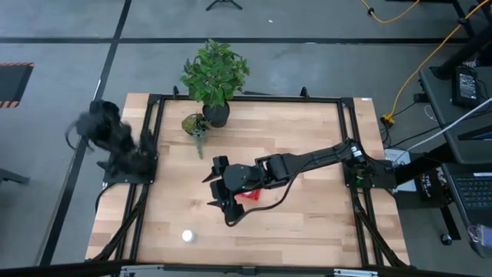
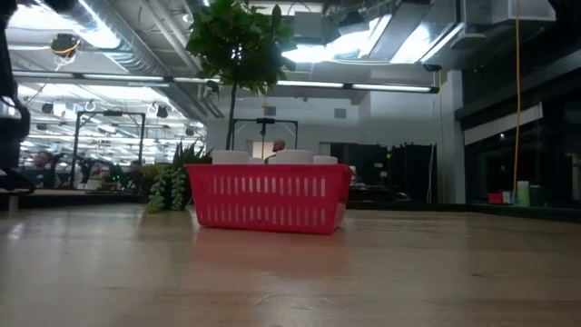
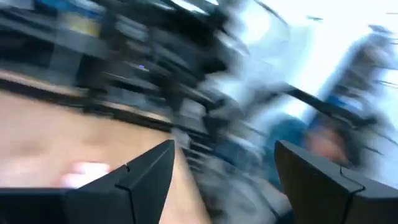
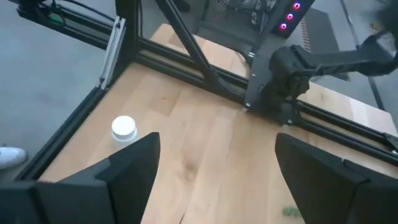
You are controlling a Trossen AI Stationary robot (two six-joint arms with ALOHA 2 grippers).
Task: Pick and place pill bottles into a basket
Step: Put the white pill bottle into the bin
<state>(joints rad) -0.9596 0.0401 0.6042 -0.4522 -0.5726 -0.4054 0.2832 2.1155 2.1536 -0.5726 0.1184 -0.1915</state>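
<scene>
The red mesh basket (image 2: 270, 195) stands on the table's middle, with white pill bottle caps (image 2: 295, 156) showing above its rim. In the high view my right arm covers most of the basket (image 1: 250, 198). One pill bottle (image 1: 187, 236) stands upright alone near the front edge, left of centre, and also shows in the right wrist view (image 4: 124, 127). My right gripper (image 1: 212, 192) hangs over the table just left of the basket, open and empty, pointing toward the table's left side. My left gripper (image 3: 214, 180) is open and empty, drawn back at its base (image 1: 115, 142) on the left edge.
A tall potted plant (image 1: 215, 77) stands at the far edge, with a small trailing plant (image 1: 197, 125) beside it. Black frame rails (image 1: 150, 154) run along both table sides. Bare wood lies between the basket and the near edge.
</scene>
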